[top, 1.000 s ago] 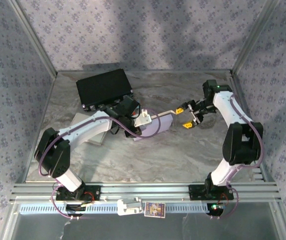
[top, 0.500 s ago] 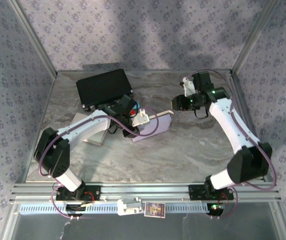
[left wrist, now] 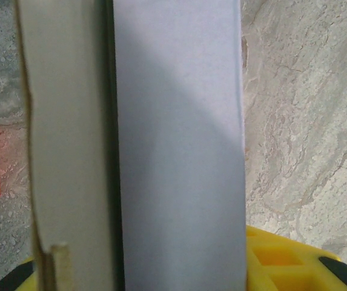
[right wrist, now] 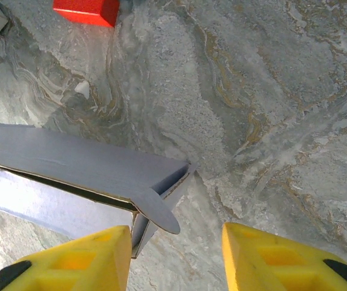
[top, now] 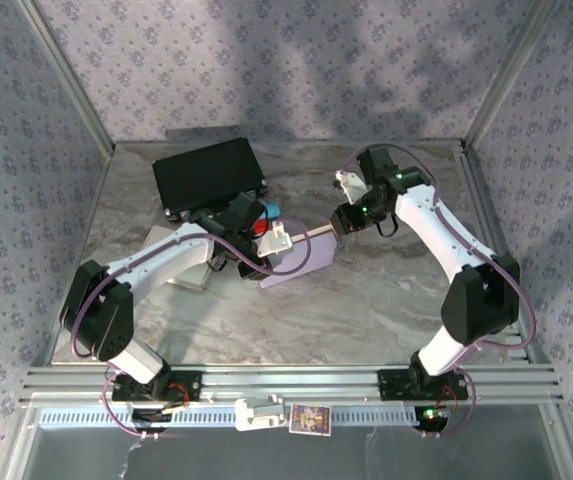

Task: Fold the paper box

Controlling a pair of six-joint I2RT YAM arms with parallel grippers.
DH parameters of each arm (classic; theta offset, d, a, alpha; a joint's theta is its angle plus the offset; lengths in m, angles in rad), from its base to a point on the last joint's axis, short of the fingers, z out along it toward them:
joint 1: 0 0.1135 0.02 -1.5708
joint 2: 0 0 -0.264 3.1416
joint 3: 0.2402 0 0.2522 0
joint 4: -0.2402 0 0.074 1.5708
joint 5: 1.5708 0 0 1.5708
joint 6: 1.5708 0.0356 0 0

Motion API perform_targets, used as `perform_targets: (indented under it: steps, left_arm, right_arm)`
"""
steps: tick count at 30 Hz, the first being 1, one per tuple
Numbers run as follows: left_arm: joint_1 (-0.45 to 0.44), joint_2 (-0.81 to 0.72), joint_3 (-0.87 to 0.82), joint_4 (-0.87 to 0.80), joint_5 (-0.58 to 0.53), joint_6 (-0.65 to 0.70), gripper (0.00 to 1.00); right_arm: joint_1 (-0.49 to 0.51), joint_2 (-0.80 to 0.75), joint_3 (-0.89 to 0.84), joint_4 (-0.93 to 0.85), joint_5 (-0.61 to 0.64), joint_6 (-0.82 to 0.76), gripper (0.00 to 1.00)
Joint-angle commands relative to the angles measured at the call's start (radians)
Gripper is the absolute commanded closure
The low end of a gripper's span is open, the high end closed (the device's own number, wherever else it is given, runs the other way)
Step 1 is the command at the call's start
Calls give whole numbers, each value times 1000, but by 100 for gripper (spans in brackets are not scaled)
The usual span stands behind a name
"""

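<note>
The paper box [top: 301,255] is a lavender, partly flattened sleeve lying mid-table. My left gripper [top: 278,240] is shut on its left end. In the left wrist view the box's lavender panel [left wrist: 179,151] and its brown inner face run between the yellow fingertips [left wrist: 282,260]. My right gripper [top: 338,222] is at the box's right end. In the right wrist view it [right wrist: 176,242] stands open, and the box's end with a rounded tab flap [right wrist: 158,212] pokes into the gap beside the left finger [right wrist: 76,257], with no grip on it.
A black case [top: 209,175] lies at the back left. A red block [top: 263,225] and a small blue piece [top: 273,208] sit just behind the left gripper. A pale flat sheet [top: 191,272] lies under the left forearm. Metal frame posts edge the table.
My right arm has swung left and brought its gripper to the box's right end, with its jaws narrower than a second ago. The left gripper keeps its hold, shifted slightly.
</note>
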Motion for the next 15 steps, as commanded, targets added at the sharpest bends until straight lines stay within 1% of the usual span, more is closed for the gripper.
perform_targets:
  steps: [1,5,9,15]
  left_arm:
    - [8,-19,-2,-34,31,30,61]
    - [10,-19,-5,-34,31,34,61]
    - [12,-21,-9,-33,30,33,61]
    - [11,-19,-6,-29,31,33,61]
  right_arm:
    - [13,2,6,-40,1,-41,55]
    - [12,25,19,-29,-2,-45,57]
    - [16,67,72,-62,-16,-55,65]
    - [24,59,65,-72,-9,-52,69]
